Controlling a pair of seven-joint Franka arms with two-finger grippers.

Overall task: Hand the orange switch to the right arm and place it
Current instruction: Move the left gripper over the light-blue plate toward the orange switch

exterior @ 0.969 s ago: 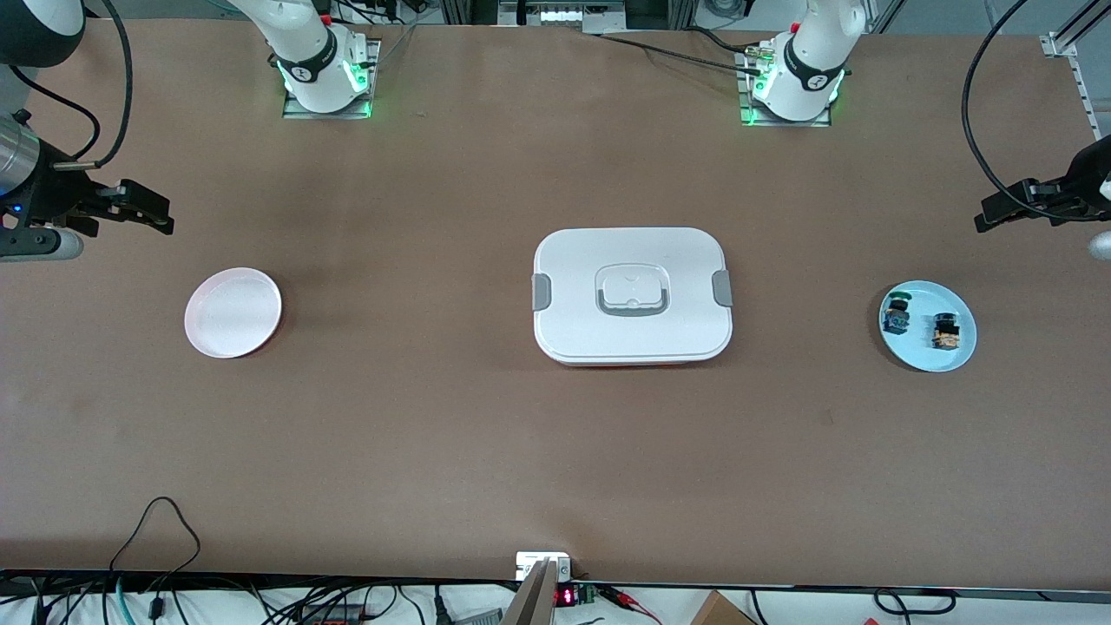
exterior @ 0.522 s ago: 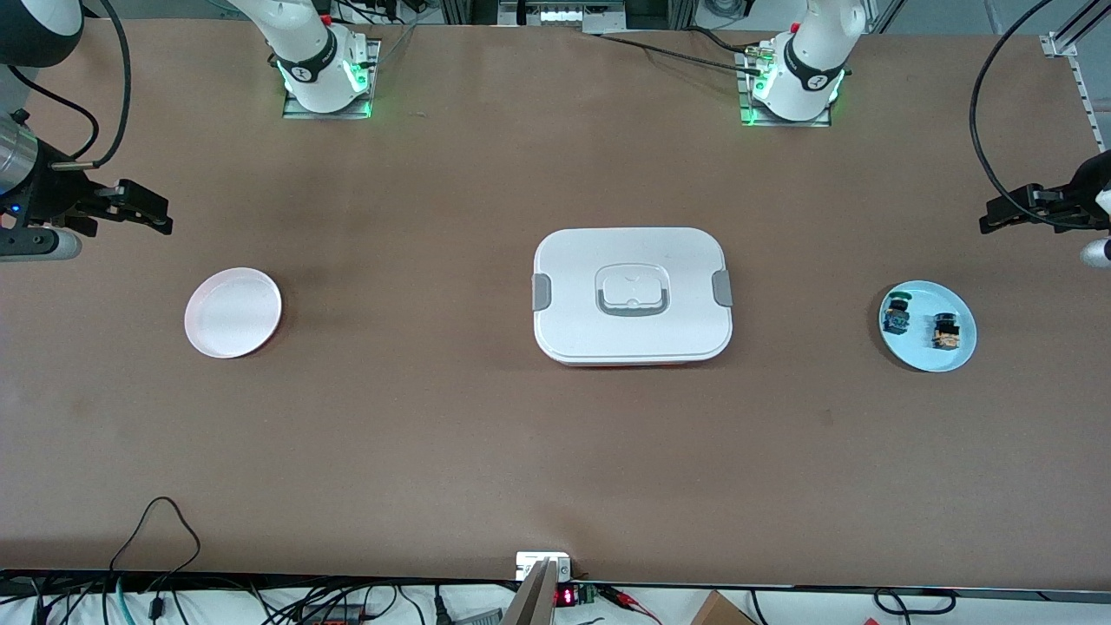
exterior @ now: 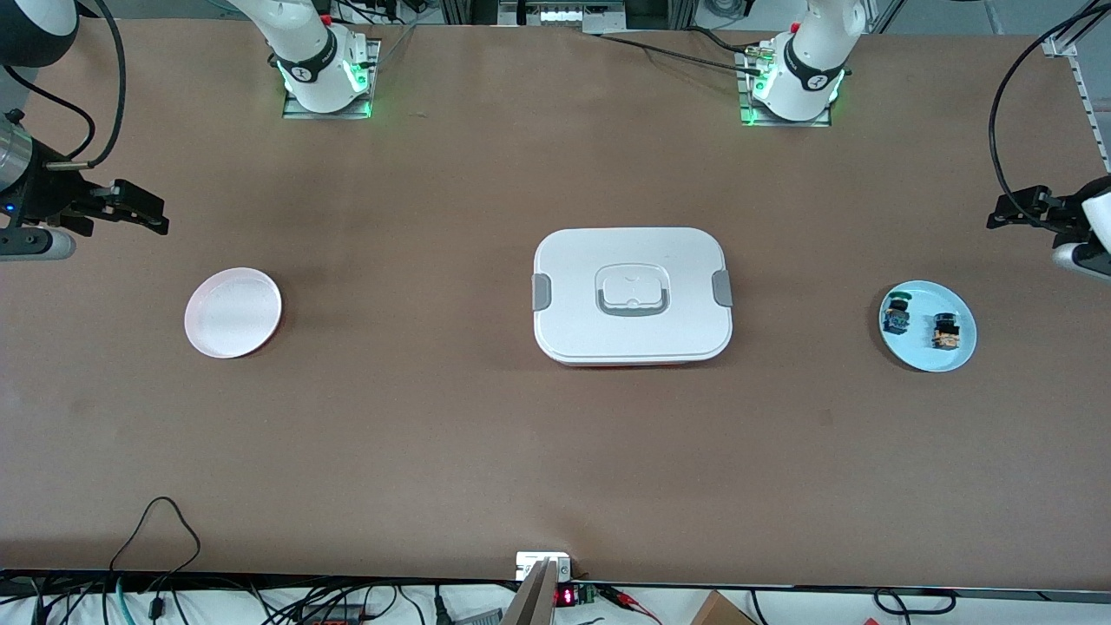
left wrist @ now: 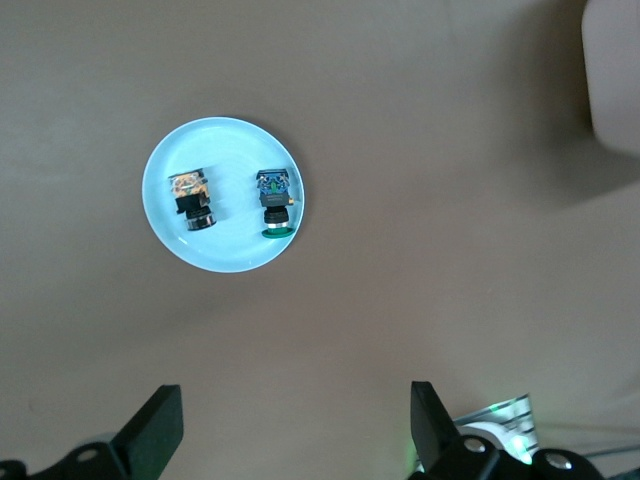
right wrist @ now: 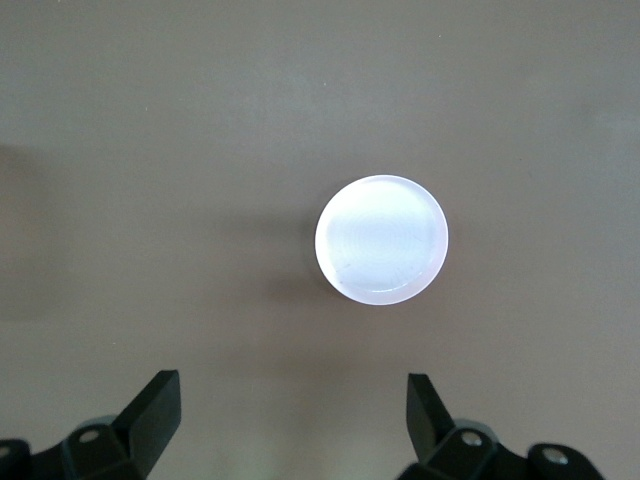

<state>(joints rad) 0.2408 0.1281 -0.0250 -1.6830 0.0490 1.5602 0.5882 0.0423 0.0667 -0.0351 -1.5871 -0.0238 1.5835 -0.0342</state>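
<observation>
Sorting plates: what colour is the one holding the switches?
Light blue plate; clearest in the left wrist view.

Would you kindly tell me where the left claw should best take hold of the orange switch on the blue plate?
Probably from above, closing on the orange switch's narrow body, across its long axis. It lies on its side on the blue plate, apart from the green switch beside it, so there looks to be room for both fingers. The left claw is open, high over bare table.

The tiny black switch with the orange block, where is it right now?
The orange switch lies on the pale blue round plate toward the left arm's end of the table, beside the green-and-blue switch.
</observation>
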